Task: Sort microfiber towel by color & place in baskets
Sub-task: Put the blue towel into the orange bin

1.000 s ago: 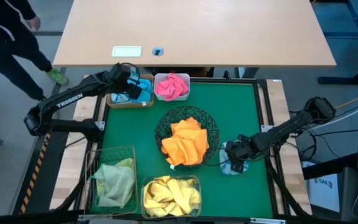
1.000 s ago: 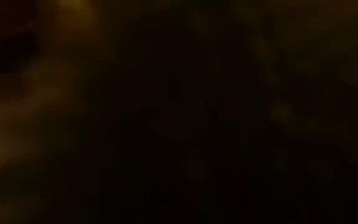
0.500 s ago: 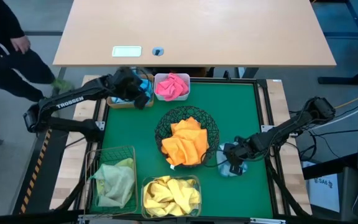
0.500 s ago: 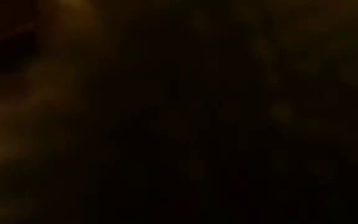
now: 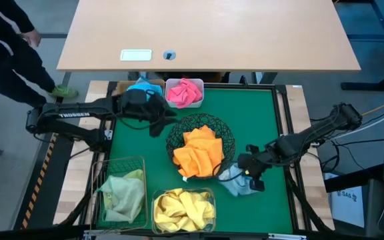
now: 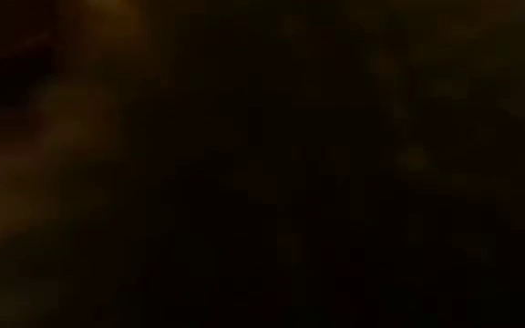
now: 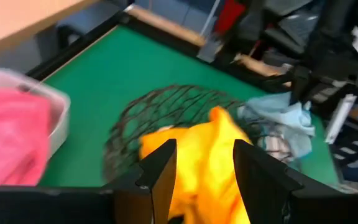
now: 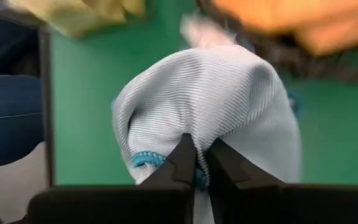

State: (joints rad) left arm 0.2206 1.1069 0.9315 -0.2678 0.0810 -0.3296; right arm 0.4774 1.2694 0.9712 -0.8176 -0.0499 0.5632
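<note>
- Green mat [image 5: 265, 113] carries our five baskets.
- Black wire bowl [image 5: 227, 137] mid-mat holds orange towels [image 5: 199, 152].
- Our right gripper [image 5: 248, 175] pinches a pale blue towel [image 5: 235, 183] near the right edge.
- Our left gripper [image 5: 160, 119], fingers apart, hovers beside the bowl.

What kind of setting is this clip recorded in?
Probably a robotics lab or workshop: a green work mat with sorting baskets, a plain wooden table behind it, and loose cables beside the rig.

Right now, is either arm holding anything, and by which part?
The right gripper pinches the light blue towel at a bunched fold by its edge; the left gripper holds nothing.
</note>
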